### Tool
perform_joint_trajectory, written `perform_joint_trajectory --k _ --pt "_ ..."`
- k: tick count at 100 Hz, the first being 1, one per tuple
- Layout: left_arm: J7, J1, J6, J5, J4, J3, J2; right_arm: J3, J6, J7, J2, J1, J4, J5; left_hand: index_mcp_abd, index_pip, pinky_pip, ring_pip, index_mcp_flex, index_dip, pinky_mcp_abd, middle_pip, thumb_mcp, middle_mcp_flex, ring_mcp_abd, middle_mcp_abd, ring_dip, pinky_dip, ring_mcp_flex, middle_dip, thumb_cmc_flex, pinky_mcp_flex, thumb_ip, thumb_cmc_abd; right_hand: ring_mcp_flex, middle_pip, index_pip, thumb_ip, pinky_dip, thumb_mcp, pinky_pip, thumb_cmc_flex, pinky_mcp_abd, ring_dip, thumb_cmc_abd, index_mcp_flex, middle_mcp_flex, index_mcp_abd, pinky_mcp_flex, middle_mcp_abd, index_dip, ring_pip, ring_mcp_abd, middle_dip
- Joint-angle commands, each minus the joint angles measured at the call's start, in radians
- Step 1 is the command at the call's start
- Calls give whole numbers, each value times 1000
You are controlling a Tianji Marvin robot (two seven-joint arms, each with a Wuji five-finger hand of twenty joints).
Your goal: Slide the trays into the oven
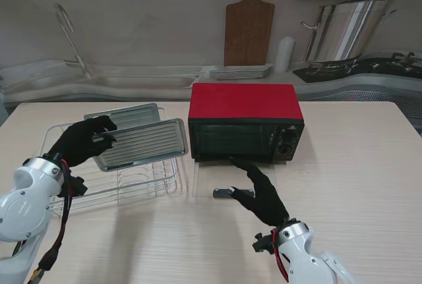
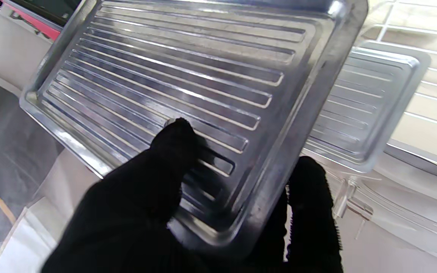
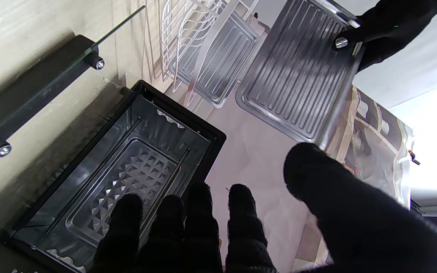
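My left hand (image 1: 82, 140) is shut on the near-left end of a ribbed metal tray (image 1: 142, 143), held lifted above the white wire rack (image 1: 112, 182), just left of the oven. Its thumb (image 2: 173, 148) presses on the tray (image 2: 188, 87) and a finger (image 2: 313, 197) curls under the rim. A second tray (image 1: 122, 114) lies in the rack behind it. The red oven (image 1: 244, 109) stands mid-table, its glass door folded down flat with the black handle (image 1: 227, 193) nearest to me. My right hand (image 1: 265, 198) hovers open over that door, fingers (image 3: 188, 227) pointing at the dark, empty-looking cavity (image 3: 127, 170).
Along the back counter stand a wooden cutting board (image 1: 248, 24), a steel stockpot (image 1: 343, 30), a stack of plates (image 1: 241, 72), a white bottle (image 1: 285, 53) and a faucet (image 1: 69, 40). Bare wooden table top (image 1: 356, 165) stretches to the oven's right.
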Motion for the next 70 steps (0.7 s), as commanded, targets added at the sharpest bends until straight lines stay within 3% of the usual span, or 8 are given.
perform_joint_trajectory --k 1,25,40,56,70 --pt "-23 18 -12 -4 -31 14 -5 -11 4 11 -13 3 6 0 -103 211 52 50 122 175 38 180 190 79 18 -42 18 27 40 66 98 1 161 105 -25 17 14 -4 19 31 27 -11 -42 1 -23 -26 -26 -6 4 -32 5 16 -32 17" --pt "-27 19 -39 -18 -49 79 -2 -40 7 -11 -20 26 29 4 -102 203 48 47 122 173 36 172 189 78 16 -42 15 25 38 67 100 0 153 104 -13 53 36 -26 64 25 98 -41 -3 23 -60 -61 -52 13 38 -15 11 57 10 31" --pt "-37 2 -51 -22 -49 114 1 -60 -3 -43 -29 46 56 7 -102 201 48 46 122 173 36 171 189 78 16 -42 14 24 37 68 101 1 150 102 8 112 29 -51 113 32 173 -76 30 62 -131 -81 -63 55 97 15 3 131 50 49" --pt "-61 -19 -64 -27 -45 145 7 -81 -35 -85 -44 66 85 32 -102 201 49 45 122 174 36 169 190 79 15 -44 14 24 37 69 99 2 149 104 28 161 50 -81 143 -34 210 -18 41 84 -163 -80 -65 65 154 17 46 173 63 66" --pt "-85 -41 -69 -49 -36 172 11 -96 -65 -116 -56 80 103 54 -103 200 48 45 122 174 36 166 190 79 13 -45 14 23 38 69 99 1 149 106 71 228 144 -93 159 -52 228 26 45 96 -188 -67 -50 60 206 22 96 195 72 88"
